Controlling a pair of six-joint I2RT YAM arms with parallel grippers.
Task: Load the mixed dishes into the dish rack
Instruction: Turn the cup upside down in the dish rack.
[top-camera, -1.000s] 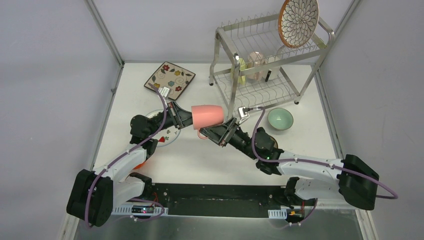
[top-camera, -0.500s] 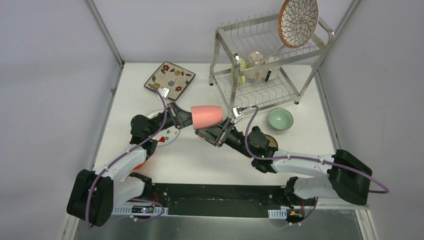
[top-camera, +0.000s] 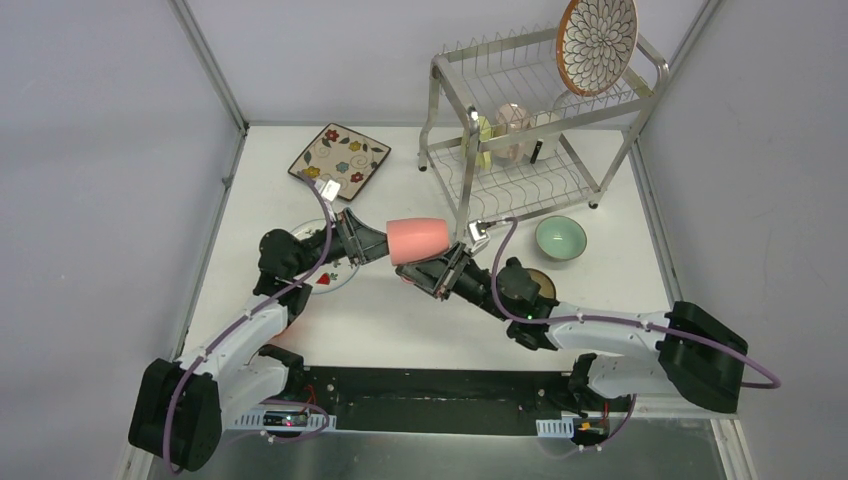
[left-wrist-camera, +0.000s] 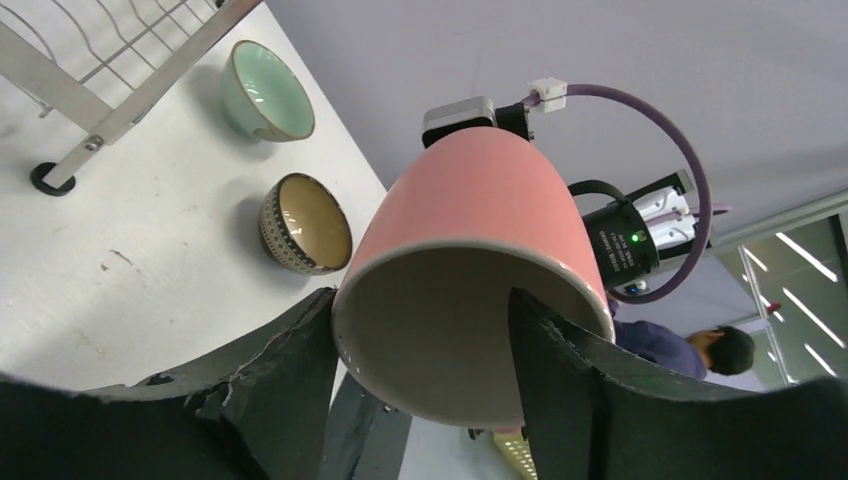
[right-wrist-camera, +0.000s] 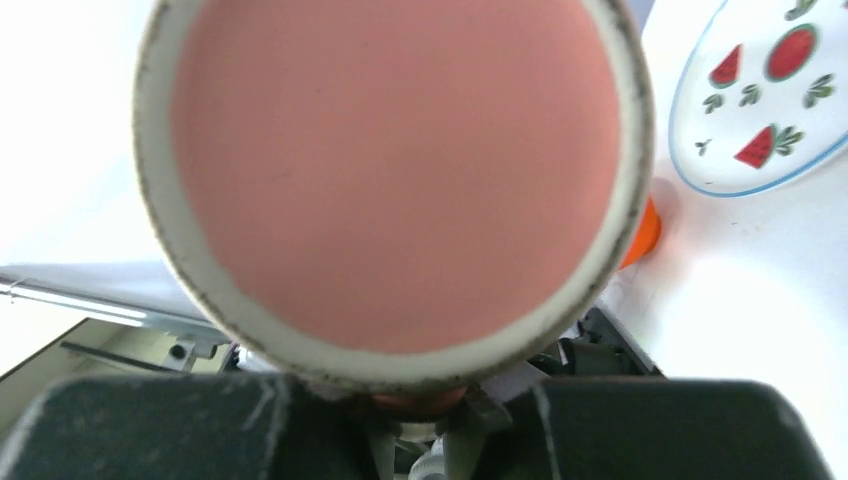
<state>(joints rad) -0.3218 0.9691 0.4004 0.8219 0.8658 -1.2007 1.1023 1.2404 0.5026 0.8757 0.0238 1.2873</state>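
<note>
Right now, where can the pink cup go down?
Bare: the near middle of the table, between the left arm and right arm, and the strip right of the green bowl. Crowded: around the rack, brown bowl, square plate and fruit plate.

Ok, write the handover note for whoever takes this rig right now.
Left end effector: open, fingers spread at the rim of the pink cup.
Right end effector: closed on the cup's handle.
Cup: on its side in the air between both arms, beside the dish rack.
Done: round petal plate stands on the top tier; pale pieces sit on the lower tier.
Left: the cup, then from the table the square floral plate, watermelon plate, mint bowl, brown bowl and orange bowl, mostly hidden.
</note>
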